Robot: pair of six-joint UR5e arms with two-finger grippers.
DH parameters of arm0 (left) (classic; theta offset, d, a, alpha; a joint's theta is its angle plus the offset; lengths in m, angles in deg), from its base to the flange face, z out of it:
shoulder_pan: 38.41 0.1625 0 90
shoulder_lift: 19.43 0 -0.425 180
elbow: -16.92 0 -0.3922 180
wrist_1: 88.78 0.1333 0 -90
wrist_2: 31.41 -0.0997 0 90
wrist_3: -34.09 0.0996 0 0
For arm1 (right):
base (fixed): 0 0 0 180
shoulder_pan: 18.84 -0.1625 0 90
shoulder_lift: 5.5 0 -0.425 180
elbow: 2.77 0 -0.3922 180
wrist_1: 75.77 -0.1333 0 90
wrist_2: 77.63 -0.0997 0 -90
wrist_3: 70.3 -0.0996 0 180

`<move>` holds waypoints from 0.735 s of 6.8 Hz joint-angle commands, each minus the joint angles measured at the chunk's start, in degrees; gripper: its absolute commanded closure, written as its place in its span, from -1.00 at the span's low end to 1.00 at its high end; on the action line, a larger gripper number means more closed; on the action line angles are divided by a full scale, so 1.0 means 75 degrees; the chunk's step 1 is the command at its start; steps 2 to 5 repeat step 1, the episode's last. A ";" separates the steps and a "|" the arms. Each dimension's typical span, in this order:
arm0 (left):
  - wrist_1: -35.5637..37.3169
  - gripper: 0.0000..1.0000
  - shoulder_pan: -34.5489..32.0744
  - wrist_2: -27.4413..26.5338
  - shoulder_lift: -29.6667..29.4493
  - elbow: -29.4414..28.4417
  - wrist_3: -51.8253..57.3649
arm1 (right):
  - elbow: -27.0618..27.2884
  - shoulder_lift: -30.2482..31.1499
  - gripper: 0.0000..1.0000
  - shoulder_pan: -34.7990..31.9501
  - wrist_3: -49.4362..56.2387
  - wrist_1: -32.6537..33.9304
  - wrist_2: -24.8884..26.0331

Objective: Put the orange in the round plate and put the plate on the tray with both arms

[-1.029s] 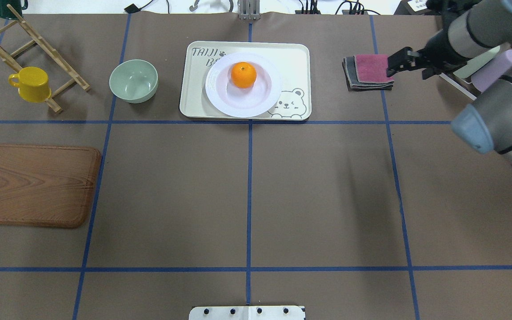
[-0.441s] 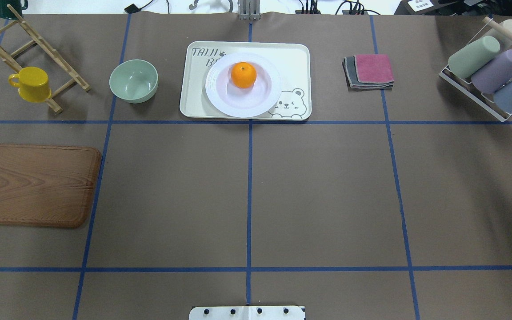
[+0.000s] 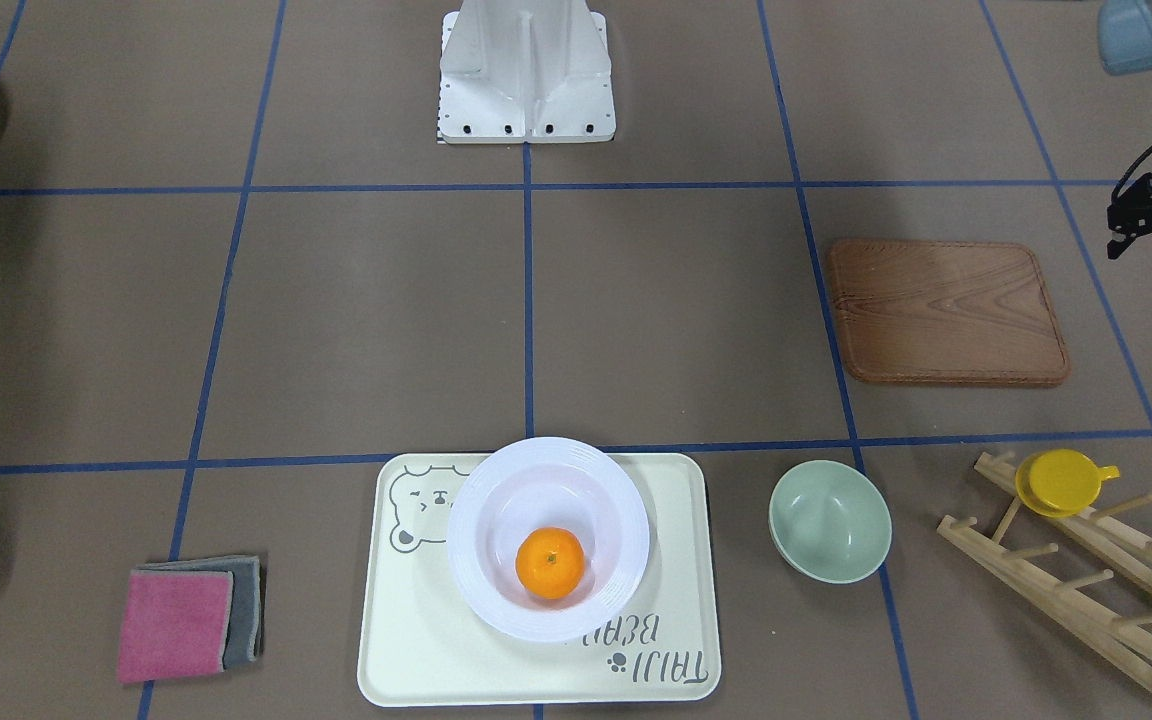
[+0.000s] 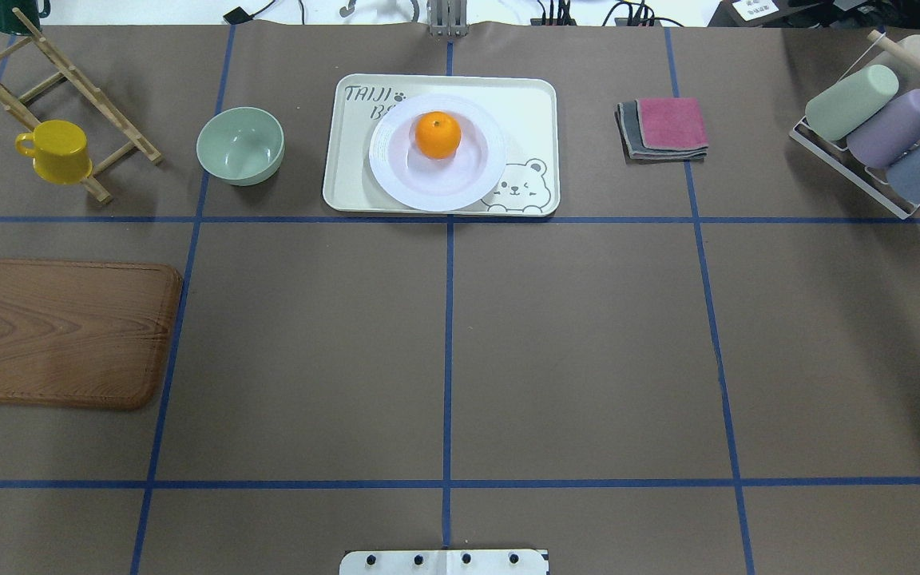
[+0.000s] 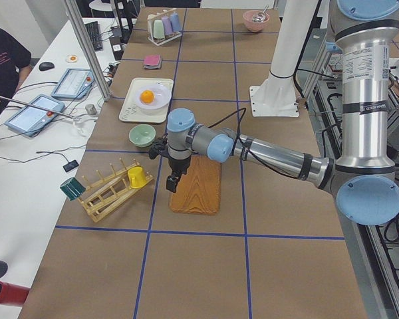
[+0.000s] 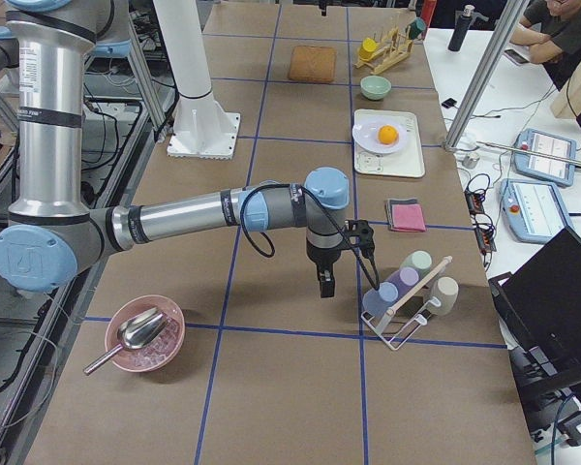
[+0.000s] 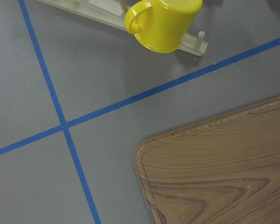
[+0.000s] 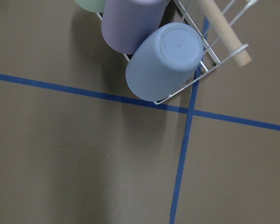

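Observation:
The orange (image 4: 438, 134) lies in the round plate (image 4: 396, 185), and the plate stands on the tray (image 4: 525, 104) at the far middle of the table; the front view shows the same orange (image 3: 549, 562), plate (image 3: 468, 520) and tray (image 3: 678, 560). Both grippers are far from them and absent from the overhead view. My left gripper (image 5: 172, 185) hangs over the wooden board's edge near the yellow cup. My right gripper (image 6: 326, 286) hangs beside the cup rack. Both are open. No fingers show in the wrist views.
A green bowl (image 4: 240, 145) sits left of the tray, and a yellow cup (image 4: 57, 150) hangs on a wooden rack. The wooden board (image 4: 65, 334) lies at the left. Folded cloths (image 4: 664, 128) and a wire rack of cups (image 4: 875, 128) are on the right.
The right arm, over the far right corner one second ago, has left the overhead view, uncovering the cup rack. The black part at the left edge is gone too. Orange, plate and tray stayed put.

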 commanded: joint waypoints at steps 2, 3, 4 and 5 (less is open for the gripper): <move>0.0013 -0.96 -0.0029 -0.0003 0.0035 -0.0019 -0.0018 | 0.0178 0.0165 -1.00 -0.0117 0.0220 0.0117 -0.0021; 0.0013 -0.96 -0.0029 -0.0003 0.0035 -0.0019 -0.0018 | 0.0178 0.0165 -1.00 -0.0117 0.0220 0.0117 -0.0021; 0.0013 -0.96 -0.0029 -0.0003 0.0035 -0.0019 -0.0018 | 0.0178 0.0165 -1.00 -0.0117 0.0220 0.0117 -0.0021; 0.0013 -0.96 -0.0029 -0.0003 0.0035 -0.0019 -0.0018 | 0.0178 0.0165 -1.00 -0.0117 0.0220 0.0117 -0.0021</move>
